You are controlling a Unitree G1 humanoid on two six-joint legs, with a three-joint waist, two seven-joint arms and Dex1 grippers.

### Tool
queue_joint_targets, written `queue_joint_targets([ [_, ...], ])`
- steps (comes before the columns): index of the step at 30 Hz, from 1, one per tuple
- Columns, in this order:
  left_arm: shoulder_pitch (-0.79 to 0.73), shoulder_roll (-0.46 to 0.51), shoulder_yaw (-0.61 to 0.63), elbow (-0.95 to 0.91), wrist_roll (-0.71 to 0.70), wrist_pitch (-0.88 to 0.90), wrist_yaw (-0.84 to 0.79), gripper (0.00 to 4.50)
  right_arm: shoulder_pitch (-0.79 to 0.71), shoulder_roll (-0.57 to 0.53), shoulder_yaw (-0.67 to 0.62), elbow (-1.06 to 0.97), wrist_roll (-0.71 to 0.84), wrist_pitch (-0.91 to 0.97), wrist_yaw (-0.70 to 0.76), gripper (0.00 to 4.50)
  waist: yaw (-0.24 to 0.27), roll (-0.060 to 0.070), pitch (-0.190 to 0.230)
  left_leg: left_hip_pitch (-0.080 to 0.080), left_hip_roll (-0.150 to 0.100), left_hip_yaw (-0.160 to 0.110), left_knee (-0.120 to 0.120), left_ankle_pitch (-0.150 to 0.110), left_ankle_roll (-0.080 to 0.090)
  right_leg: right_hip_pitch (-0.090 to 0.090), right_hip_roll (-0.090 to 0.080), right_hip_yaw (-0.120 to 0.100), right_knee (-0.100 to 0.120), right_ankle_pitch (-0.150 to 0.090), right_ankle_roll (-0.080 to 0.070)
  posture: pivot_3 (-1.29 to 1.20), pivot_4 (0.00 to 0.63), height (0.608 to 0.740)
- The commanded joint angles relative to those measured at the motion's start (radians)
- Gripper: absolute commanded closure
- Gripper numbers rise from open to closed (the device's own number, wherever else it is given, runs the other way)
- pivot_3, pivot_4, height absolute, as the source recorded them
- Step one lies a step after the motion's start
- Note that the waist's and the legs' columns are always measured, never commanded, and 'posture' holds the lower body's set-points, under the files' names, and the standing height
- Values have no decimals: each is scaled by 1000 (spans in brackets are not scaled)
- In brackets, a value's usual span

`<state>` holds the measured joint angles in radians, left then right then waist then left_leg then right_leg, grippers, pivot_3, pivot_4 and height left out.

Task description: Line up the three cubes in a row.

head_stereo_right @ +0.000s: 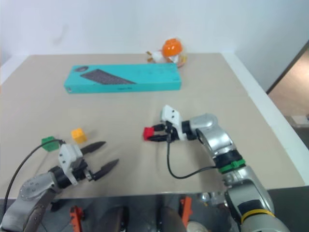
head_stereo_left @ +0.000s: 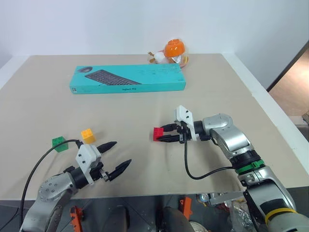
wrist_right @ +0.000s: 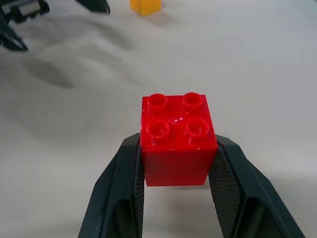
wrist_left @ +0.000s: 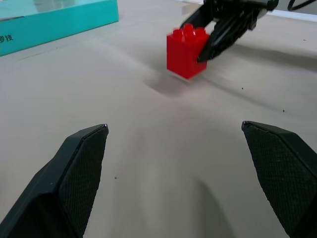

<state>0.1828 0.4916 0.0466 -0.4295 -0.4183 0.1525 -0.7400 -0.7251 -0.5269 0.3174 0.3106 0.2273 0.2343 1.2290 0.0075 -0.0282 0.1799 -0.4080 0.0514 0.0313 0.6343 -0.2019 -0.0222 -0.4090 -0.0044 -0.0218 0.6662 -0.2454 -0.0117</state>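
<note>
Right wrist view: the two black fingers (wrist_right: 124, 188) pinch the red cube (wrist_right: 177, 144) from either side, studs up, with the tan table (wrist_right: 257, 74) beneath it. Seen from the head, the right gripper (head_stereo_left: 163, 133) reaches in from the right and holds that cube near the middle of the table, seemingly just above the surface, to judge by the shadow under it in the left wrist view.

Over on the left, the left gripper (head_stereo_left: 119, 155) has its fingers spread wide with nothing between them, tips pointing toward the red cube across a stretch of bare table. The yellow-orange cube (head_stereo_left: 88, 135) sits on the table just beyond this gripper, and the green cube (head_stereo_left: 59, 144) lies near it, further to the left, apart from it; a black cable runs past the green one.

Well behind all of this, a long teal keyboard box (head_stereo_left: 127, 78) lies flat across the table, and a round orange-and-white toy (head_stereo_left: 172, 51) rests near the far edge just past the box's right end
</note>
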Motion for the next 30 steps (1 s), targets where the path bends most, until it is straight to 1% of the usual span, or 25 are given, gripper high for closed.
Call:
queue_joint_targets([
  [1, -15, 4, 12, -55, -7, 16, 26, 0, -31, 16, -26, 23, -10, -55, 21, 3269, 0, 0, 0, 0, 0, 0, 0, 0, 0, 0, 0, 0, 0, 0, 0, 0, 150, 740],
  [7, -52, 3, -2, -64, -8, 51, 45, 0, -35, 42, -34, 81, -28, -103, 24, 3269, 0, 0, 0, 1, 0, 0, 0, 0, 0, 0, 1, 0, 0, 1, -1, 0, 150, 740],
  [18, -119, 0, -20, -58, -13, 99, 50, 0, -63, 58, -28, 190, -72, -172, 37, 3269, 0, 0, 0, 1, 1, 6, 0, 0, 0, 0, 2, 2, 0, 1, -1, 0, 150, 740],
  [20, -121, 1, -21, -59, -15, 103, 51, 0, -65, 53, -25, 197, -86, -194, 43, 2215, 0, 0, 0, 1, 1, 6, 0, 0, 0, 0, 2, 2, 0, 1, -1, 0, 150, 740],
  [23, -122, 2, -21, -64, -17, 113, 57, 0, -59, 47, -35, 172, -84, -192, 48, 1156, 0, 0, 0, 1, 1, 7, 0, 0, 0, 0, 1, 3, 0, 1, -1, 0, 150, 740],
  [24, -122, 1, -20, -66, -18, 118, 61, 0, -55, 45, -37, 160, -84, -194, 49, 885, 0, 0, 0, 1, 1, 7, 0, 0, 0, 0, 1, 4, 0, 1, -1, 0, 150, 740],
  [26, -120, -3, -14, -73, -19, 128, 75, 0, -45, 38, -46, 117, -72, -177, 50, 97, 0, 0, 0, 1, 1, 7, 0, 0, 0, -1, 1, 4, 0, 1, 0, 0, 150, 740],
  [30, -103, -17, 11, -103, -17, 141, 126, 0, -24, 25, -83, 4, -32, -122, 31, 40, 0, 0, 0, 1, 2, 7, 0, 0, 0, -1, 1, 4, 0, 1, 0, 0, 150, 740],
])
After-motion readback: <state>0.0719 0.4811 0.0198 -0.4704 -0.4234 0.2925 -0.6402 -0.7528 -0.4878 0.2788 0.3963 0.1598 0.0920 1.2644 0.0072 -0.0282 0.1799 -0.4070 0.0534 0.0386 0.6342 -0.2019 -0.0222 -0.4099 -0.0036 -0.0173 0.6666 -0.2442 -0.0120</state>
